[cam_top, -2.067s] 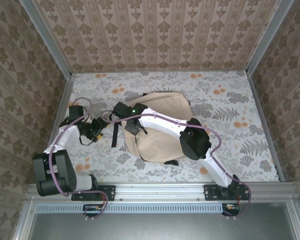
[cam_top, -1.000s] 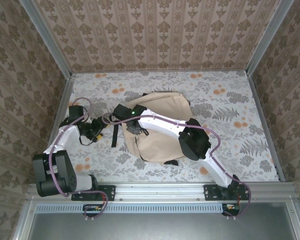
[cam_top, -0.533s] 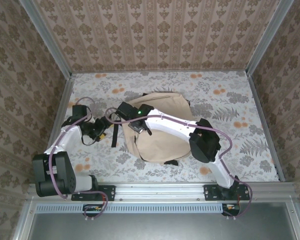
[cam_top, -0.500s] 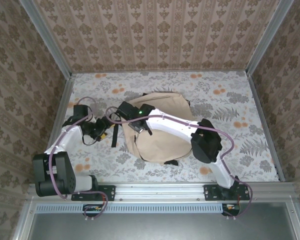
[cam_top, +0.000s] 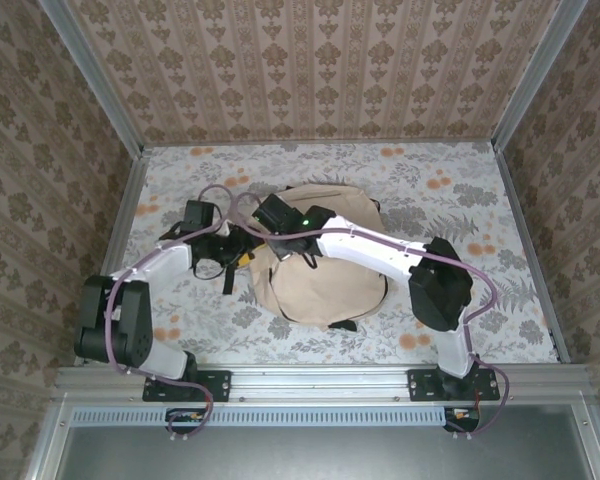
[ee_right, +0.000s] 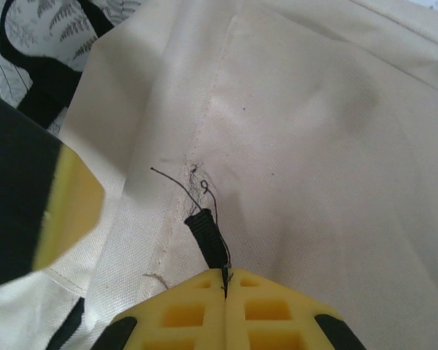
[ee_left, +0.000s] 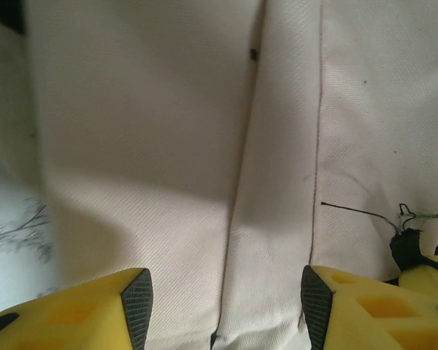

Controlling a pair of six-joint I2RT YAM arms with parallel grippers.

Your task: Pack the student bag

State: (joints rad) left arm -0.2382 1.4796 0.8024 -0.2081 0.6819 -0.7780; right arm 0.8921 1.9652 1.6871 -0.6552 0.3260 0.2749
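Note:
The beige student bag [cam_top: 330, 285] lies flat in the middle of the table. My right gripper [ee_right: 224, 273] is shut on a short black cord pull [ee_right: 208, 233] that comes out of a seam near the bag's left edge; in the top view this gripper [cam_top: 298, 243] sits over the bag's upper left part. Just to its left my left gripper [cam_top: 242, 256] hovers at the bag's left edge. Its yellow fingers [ee_left: 135, 310] stand open above the cream fabric [ee_left: 168, 146], astride a seam, with nothing between them.
A black strap [cam_top: 228, 275] lies on the floral tabletop [cam_top: 460, 210] beside the bag's left edge, close under my left gripper. Patterned walls close in the table on three sides. Bare table lies to the right of the bag and behind it.
My left arm has swung right, up to the bag's left edge, its jaws narrowing. My right gripper has shifted up and right along the bag and has shut on the cord pull.

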